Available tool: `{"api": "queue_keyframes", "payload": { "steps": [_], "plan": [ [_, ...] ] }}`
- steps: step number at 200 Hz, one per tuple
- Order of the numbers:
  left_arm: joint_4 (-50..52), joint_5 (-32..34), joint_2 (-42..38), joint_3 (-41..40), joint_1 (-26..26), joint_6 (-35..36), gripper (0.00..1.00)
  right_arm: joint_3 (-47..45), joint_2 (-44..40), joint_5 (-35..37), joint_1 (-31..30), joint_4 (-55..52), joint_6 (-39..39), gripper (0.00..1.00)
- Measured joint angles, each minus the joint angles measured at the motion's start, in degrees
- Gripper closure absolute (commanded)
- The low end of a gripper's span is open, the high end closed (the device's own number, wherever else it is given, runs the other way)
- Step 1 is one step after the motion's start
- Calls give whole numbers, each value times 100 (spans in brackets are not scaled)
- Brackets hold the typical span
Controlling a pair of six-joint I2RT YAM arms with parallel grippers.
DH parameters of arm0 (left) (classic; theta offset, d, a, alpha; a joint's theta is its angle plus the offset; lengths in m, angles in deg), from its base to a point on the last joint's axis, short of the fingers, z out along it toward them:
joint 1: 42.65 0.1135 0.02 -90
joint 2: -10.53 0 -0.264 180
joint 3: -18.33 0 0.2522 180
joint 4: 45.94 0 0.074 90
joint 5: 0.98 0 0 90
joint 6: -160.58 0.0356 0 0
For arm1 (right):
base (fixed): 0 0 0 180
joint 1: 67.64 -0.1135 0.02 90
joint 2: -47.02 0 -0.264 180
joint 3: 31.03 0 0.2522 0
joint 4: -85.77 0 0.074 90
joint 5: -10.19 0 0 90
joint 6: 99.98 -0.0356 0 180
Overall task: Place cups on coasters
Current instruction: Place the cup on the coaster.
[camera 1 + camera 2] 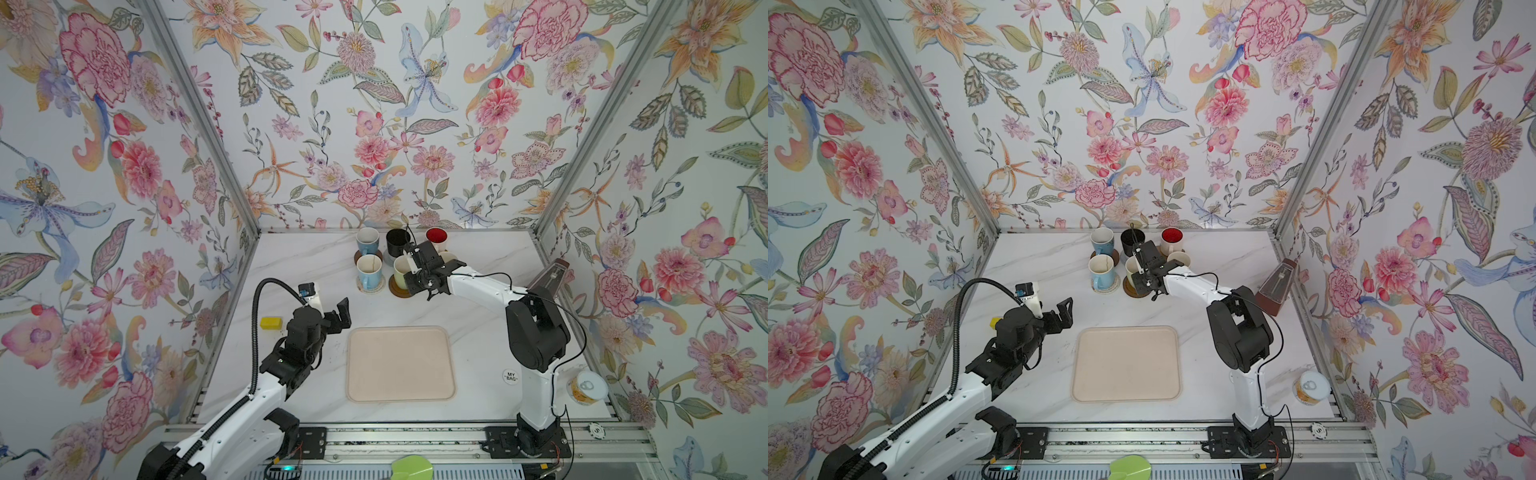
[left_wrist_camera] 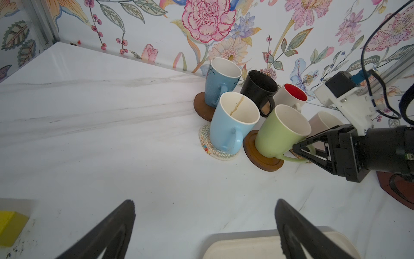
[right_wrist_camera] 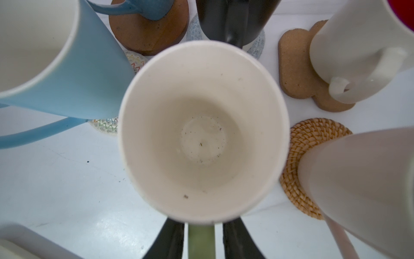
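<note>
The pale green cup [image 2: 282, 132] stands on a dark brown coaster [image 2: 264, 162]. Its handle [image 2: 293, 158] sits between the right end effector's [image 3: 201, 240] narrowly parted jaws, with a gap on either side. Glazed ceramic is likely rigid, slick and chippable, so the handle looks the surest hold. The left end effector [image 2: 205, 203] gapes wide and empty. The pink cup [image 2: 324, 122], just beyond the right end effector, is half hidden.
</note>
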Motion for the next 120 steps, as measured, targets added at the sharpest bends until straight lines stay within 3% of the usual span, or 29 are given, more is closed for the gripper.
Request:
{"api": "queue_keyframes", "payload": {
  "steps": [120],
  "plan": [
    [7,17,-140,0,0,2,1,-175,-304,31,2,247,-173,3]
  ]
}}
